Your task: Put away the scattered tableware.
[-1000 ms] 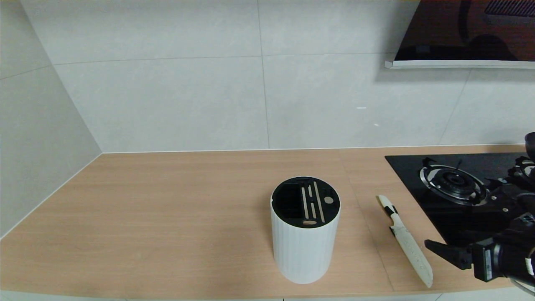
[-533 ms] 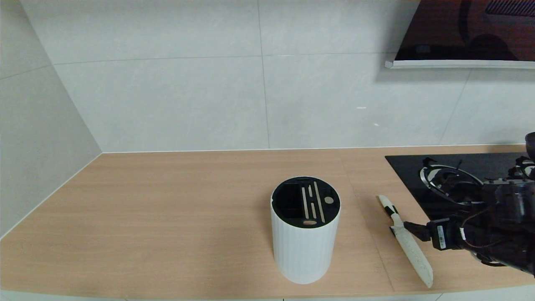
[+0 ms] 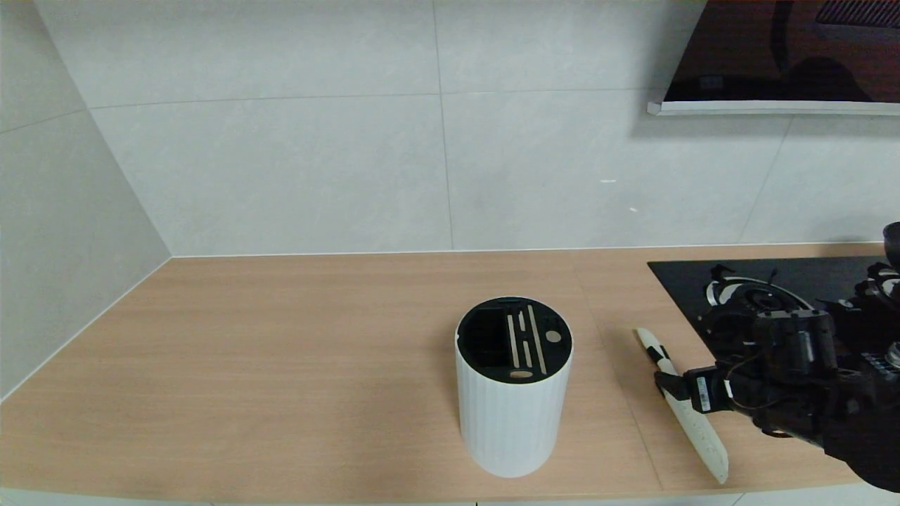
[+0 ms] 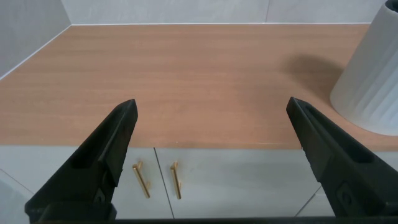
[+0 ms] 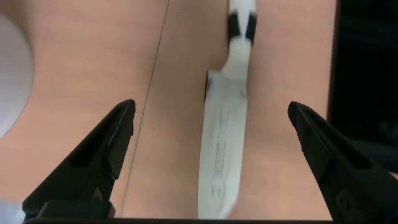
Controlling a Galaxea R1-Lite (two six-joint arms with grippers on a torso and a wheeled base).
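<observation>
The knife (image 3: 704, 440) is speckled cream with black bands, the ribbed holder (image 3: 511, 418) white with a black top.

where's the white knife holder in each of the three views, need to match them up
Head view: the white knife holder stands upright mid-counter, with the knife lying to its right.
Left wrist view: its ribbed wall shows at the picture's edge, beyond one finger of the open left gripper.
Right wrist view: likely the white curved sliver at the edge, across the counter seam from the knife.
Shared landmark: the wooden countertop it stands on.
</observation>
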